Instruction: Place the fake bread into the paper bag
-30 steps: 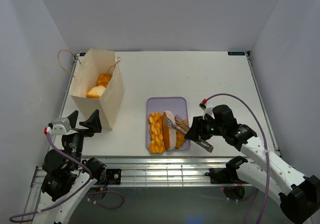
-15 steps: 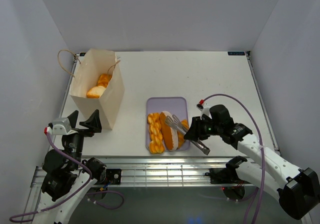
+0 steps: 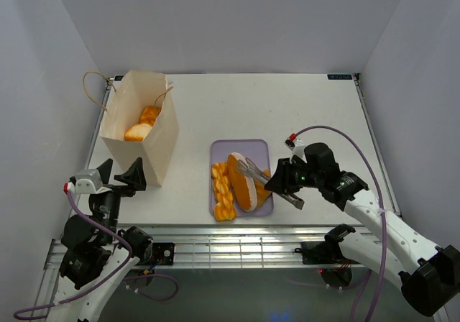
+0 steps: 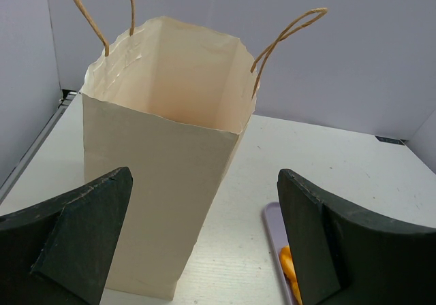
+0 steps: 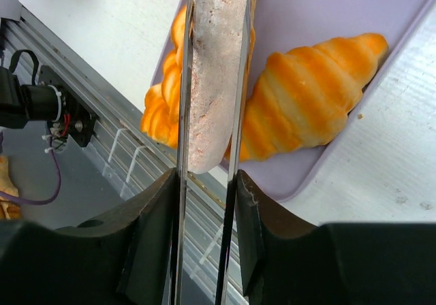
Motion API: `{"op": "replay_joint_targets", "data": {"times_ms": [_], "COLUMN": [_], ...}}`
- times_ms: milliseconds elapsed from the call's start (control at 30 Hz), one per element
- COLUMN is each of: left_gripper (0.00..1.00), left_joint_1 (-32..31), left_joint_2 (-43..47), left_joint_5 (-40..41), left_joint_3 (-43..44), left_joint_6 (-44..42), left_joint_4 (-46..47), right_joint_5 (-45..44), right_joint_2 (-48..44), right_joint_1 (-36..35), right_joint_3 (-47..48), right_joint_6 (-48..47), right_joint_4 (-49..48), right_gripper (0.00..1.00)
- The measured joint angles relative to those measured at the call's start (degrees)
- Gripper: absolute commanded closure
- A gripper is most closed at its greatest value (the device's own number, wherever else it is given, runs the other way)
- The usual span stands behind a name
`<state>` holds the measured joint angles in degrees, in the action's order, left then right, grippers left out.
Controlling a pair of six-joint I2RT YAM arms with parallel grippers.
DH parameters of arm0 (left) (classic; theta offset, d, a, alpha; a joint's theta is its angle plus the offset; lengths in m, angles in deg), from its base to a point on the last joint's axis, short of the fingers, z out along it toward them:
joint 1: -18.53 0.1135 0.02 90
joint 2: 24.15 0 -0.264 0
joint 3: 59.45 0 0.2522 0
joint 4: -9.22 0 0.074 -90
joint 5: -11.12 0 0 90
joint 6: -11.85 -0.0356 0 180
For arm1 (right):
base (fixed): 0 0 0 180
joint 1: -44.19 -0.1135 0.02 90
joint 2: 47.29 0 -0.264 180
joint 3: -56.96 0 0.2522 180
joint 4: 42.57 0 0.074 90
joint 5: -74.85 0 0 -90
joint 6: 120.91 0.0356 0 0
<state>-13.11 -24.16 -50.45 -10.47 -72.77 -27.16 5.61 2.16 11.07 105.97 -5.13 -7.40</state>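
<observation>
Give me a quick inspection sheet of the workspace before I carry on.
Surface: white table, lilac tray at its middle.
Job's things: paper bag upright and open, two pastries inside; braided loaf and croissant lie on the tray; oval loaf tipped on edge.
Clutter: nothing seen.
Hands: left hand open, empty, facing the bag; right hand shut on metal tongs, which pinch the oval loaf.
Cables: purple cable arcs above the right arm.
Surroundings: plain walls, metal rail at the near edge.

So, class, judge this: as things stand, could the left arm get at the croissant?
Probably not. The croissant lies at the tray's right edge, away from the left fingers, with the tongs and their loaf in between.
</observation>
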Motion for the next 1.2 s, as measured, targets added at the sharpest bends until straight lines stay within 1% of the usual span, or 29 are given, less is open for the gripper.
{"op": "replay_joint_targets", "data": {"times_ms": [200, 433, 667, 833, 1000, 1200], "left_gripper": [0.02, 0.02, 0.02, 0.02, 0.02, 0.02], "left_joint_1": [0.00, 0.00, 0.00, 0.00, 0.00, 0.00], "left_joint_2": [0.00, 0.00, 0.00, 0.00, -0.02, -0.02], "left_joint_5": [-0.15, -0.48, -0.66, -0.81, -0.83, -0.83], "left_joint_3": [-0.02, -0.02, -0.02, -0.02, -0.02, -0.02], "left_joint_6": [0.00, 0.00, -0.02, -0.02, -0.02, -0.02], "left_joint_4": [0.00, 0.00, 0.00, 0.00, 0.00, 0.02], "right_joint_5": [-1.81, -2.82, -1.11, 1.46, 4.57, 5.81], "right_joint_2": [-0.09, -0.22, 1.31, 4.90, 10.10, 17.03], "right_joint_1": [0.00, 0.00, 0.00, 0.00, -0.20, -2.45], "right_joint_3": [4.17, 7.17, 11.74, 17.94, 25.46, 36.13], "right_joint_6": [-0.44, 0.17, 2.34, 3.72, 5.09, 5.84], "right_joint_4": [0.31, -0.90, -6.05, -10.99, -17.92, -22.97], "right_gripper": [0.68, 0.68, 0.69, 0.69, 0.69, 0.69]}}
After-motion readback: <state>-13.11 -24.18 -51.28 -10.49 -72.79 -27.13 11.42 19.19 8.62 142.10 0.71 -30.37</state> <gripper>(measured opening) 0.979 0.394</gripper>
